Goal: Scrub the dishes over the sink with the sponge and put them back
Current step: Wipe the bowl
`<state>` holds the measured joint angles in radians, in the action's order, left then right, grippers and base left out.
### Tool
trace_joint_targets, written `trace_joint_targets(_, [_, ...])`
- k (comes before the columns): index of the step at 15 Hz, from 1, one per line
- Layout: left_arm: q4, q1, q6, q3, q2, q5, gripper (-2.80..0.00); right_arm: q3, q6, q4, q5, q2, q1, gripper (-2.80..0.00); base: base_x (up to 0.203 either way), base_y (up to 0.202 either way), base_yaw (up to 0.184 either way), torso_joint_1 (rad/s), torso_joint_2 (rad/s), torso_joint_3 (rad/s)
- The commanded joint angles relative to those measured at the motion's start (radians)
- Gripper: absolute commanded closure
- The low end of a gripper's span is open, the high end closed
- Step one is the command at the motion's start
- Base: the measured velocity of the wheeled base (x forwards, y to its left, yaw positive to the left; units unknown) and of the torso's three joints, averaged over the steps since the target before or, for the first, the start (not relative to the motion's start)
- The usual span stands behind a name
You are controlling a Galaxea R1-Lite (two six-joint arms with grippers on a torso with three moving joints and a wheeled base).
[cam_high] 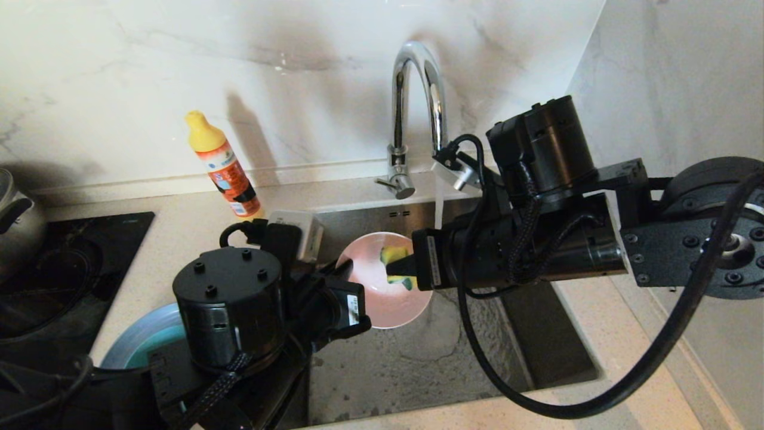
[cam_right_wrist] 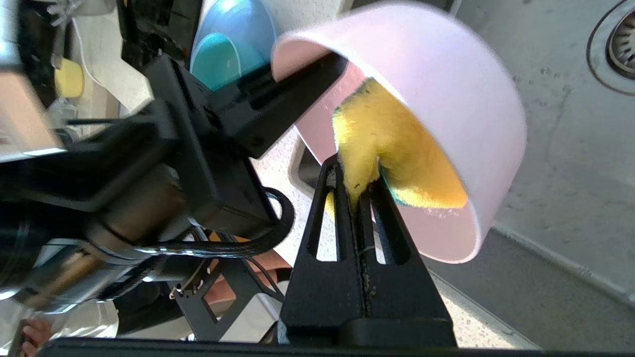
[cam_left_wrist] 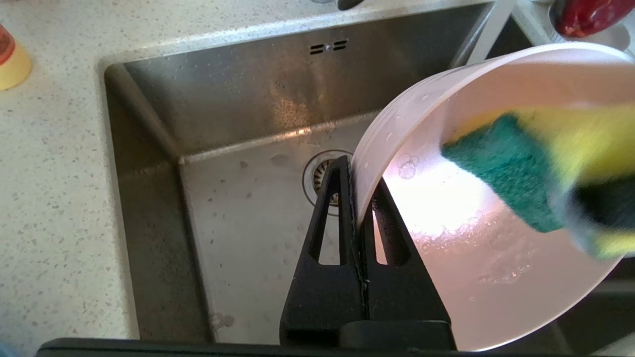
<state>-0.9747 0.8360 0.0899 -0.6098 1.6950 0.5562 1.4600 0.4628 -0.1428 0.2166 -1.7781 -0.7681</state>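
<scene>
My left gripper (cam_left_wrist: pixel 358 198) is shut on the rim of the pale pink bowl (cam_high: pixel 388 298), holding it tilted over the steel sink (cam_high: pixel 418 358). Foam and water drops wet the inside of the pink bowl (cam_left_wrist: pixel 471 248). My right gripper (cam_right_wrist: pixel 358 171) is shut on the yellow sponge (cam_right_wrist: pixel 392 148), which sits inside the pink bowl (cam_right_wrist: pixel 466 119). The sponge (cam_left_wrist: pixel 526 168) presses its green side against the bowl's inner wall. In the head view the sponge (cam_high: pixel 395 258) shows just ahead of my right hand. The grey-blue plate (cam_high: pixel 134 340) with the teal bowl (cam_right_wrist: pixel 218 54) on it lies on the counter left of the sink.
The chrome tap (cam_high: pixel 418 113) arches over the back of the sink, and its drain strainer (cam_left_wrist: pixel 320 181) lies below the bowl. A yellow-capped detergent bottle (cam_high: pixel 224 167) stands on the counter at the back left. A black hob (cam_high: pixel 54 280) and a pot (cam_high: pixel 15 221) are at far left.
</scene>
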Motion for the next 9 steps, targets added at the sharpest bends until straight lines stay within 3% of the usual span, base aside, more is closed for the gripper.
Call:
trace_joint_targets(1, [-0.006, -0.001, 0.002, 0.001, 0.003, 0.004, 0.0, -0.009, 0.002, -0.004, 0.0, 0.032, 0.0, 0.0, 0.0, 0.0, 0.0, 0.0, 0.0, 0.0])
trace_joint_targets(9, [-0.007, -0.002, 0.005, -0.015, -0.009, 0.007, 0.0, -0.143, -0.001, -0.009, 0.004, 0.106, 0.01, 0.0, 0.0, 0.0, 0.0, 0.0, 0.0, 0.0])
